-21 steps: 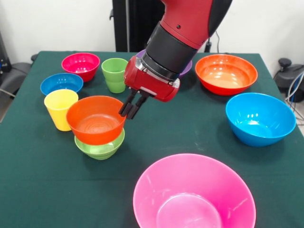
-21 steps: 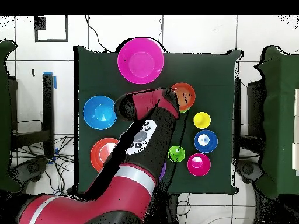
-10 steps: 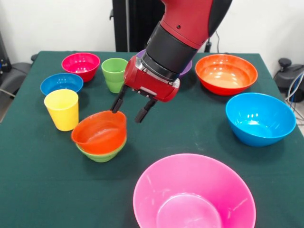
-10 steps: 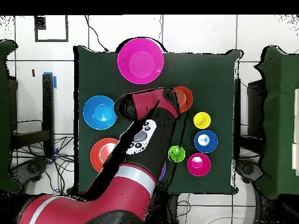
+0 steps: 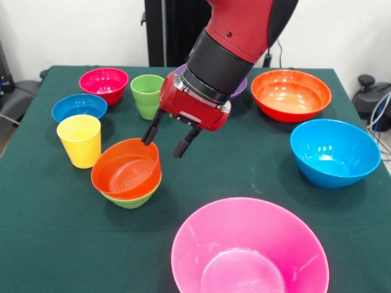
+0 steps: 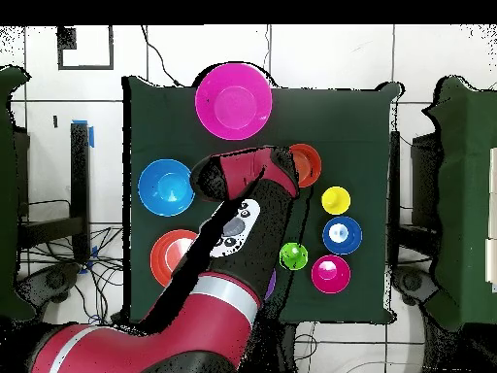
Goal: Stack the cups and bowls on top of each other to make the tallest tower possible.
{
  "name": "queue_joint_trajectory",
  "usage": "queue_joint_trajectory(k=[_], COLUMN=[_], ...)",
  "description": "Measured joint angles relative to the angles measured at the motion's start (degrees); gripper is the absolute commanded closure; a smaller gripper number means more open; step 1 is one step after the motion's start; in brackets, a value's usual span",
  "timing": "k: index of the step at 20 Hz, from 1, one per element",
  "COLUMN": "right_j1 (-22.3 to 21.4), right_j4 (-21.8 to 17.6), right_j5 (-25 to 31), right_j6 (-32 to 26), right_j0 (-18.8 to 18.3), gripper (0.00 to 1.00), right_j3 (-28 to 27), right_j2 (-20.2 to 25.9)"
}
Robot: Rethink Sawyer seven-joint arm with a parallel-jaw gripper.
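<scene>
Since a second ago the small orange-red bowl (image 5: 126, 169) has dropped out of the gripper's pinch and now sits nested in the small light-green bowl (image 5: 131, 196), still tilted as it was half a second back, while the gripper (image 5: 166, 139) has spread its fingers and hangs just above the orange-red bowl's far rim, empty and wide.

Going by size, the large pink bowl (image 5: 249, 252) lies at the near edge of the table (image 5: 55, 244), well apart from the gripper. The large light blue bowl (image 5: 335, 152) and the large orange bowl (image 5: 291, 94) stand off to the picture's right, and the purple bowl is mostly hidden behind the arm. Next come the two-bowl tower, just below the fingertips, and the small magenta-red bowl (image 5: 104, 83) and dark blue bowl (image 5: 79, 108) toward the far left. The yellow cup (image 5: 79, 140) stands just beside the tower on its left; the green cup (image 5: 147, 95) stands upright behind the gripper's finger on the picture's left.

Judging from this, the yellow cup is the nearest loose piece, a short sideways reach from the open fingers, with its long axis vertical.
</scene>
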Motion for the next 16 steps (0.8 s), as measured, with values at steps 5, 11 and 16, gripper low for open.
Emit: queue_joint_trajectory(k=[5, 11, 16], right_j1=[0.0, 0.0, 0.5], right_j4=[0.0, 0.0, 0.0], right_j5=[0.0, 0.0, 0.0], right_j6=[0.0, 0.0, 0.0], right_j0=[0.0, 0.0, 0.0], gripper=[0.0, 0.0, 0.0], right_j3=[0.0, 0.0, -0.5], right_j2=[0.0, 0.0, 0.0])
